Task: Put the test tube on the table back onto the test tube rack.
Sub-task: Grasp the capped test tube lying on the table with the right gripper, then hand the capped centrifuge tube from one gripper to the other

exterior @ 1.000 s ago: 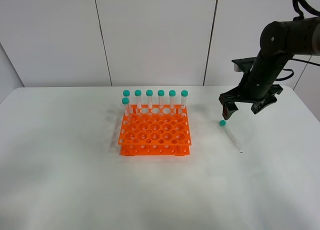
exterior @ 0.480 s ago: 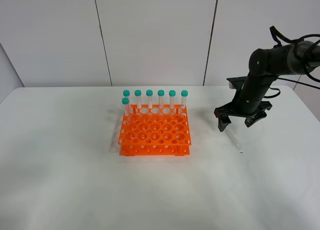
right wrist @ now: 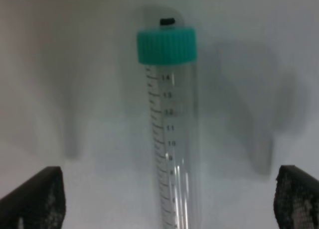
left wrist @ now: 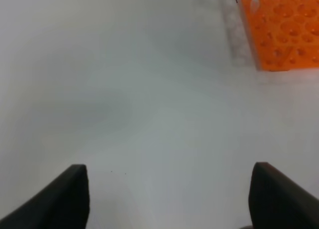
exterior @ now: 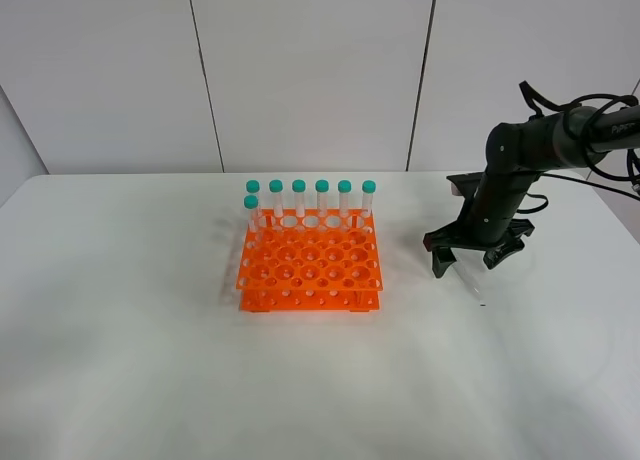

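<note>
Just dropped right gripper down over tube, now centred between wide-open, empty jaws; looks ready to close.

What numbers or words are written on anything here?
"14": on the test tube, nearest its cap.
"13": next down.
"12": below that.
"11": below that.
"10": below that.
Lower scale numbers: too blurred to read.
Lettering on the right arm: too small to read.

The test tube is clear, glossy plastic; the test tube rack smooth orange plastic; the table matt white.
</note>
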Tool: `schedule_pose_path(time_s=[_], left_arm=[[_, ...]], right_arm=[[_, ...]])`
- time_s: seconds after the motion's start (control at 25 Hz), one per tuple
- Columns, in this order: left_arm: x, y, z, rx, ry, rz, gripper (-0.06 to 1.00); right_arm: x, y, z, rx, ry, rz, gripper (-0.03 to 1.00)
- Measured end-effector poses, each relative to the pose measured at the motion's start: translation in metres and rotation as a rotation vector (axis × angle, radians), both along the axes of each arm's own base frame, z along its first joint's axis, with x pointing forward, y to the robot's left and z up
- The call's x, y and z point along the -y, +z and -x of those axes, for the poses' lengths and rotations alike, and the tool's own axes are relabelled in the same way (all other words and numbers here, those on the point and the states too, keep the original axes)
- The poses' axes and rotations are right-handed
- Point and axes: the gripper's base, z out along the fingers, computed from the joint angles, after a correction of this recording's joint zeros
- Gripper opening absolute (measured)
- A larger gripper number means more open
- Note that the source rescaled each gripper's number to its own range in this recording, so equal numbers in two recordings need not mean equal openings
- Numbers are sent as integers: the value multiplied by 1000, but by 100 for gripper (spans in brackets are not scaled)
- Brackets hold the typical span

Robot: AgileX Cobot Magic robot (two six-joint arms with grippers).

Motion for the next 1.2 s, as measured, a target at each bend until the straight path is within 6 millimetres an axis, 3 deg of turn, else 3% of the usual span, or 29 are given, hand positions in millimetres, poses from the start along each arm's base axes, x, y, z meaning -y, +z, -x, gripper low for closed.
schedule_pose_path(time_s=[0.36, 0.4, 0.44, 0.48, 0.6, 0.64, 0.68, 0.88, 1.04, 1.08, 1.2], left_arm=[[0, 0, 0, 0, 0, 0, 91], [0, 0, 0, 0, 0, 0, 91], [0, 0, 0, 0, 0, 0, 91], [0, 0, 0, 0, 0, 0, 91], [0, 0, 0, 0, 0, 0, 91], [0, 0, 0, 0, 0, 0, 91], [0, 0, 0, 0, 0, 0, 91], [0, 0, 0, 0, 0, 0, 91], [0, 0, 0, 1, 0, 0, 91], [0, 0, 0, 1, 0, 0, 91], [0, 0, 0, 1, 0, 0, 91]], right_arm=[[0, -13, 1, -31, -9, 6, 89], [0, -13, 1, -32, -9, 7, 88], [0, -13, 2, -46, -16, 8, 78], [0, -13, 2, -46, -16, 8, 78], [1, -13, 4, -74, -21, 12, 36], [2, -14, 5, -80, -16, 20, 0], [3, -14, 5, -80, -7, 32, 5], [5, 1, 4, -45, 10, 51, 4], [6, 45, 7, 47, 20, 48, 4], [6, 45, 7, 47, 20, 48, 4], [8, 92, 19, 111, 28, 46, 4]])
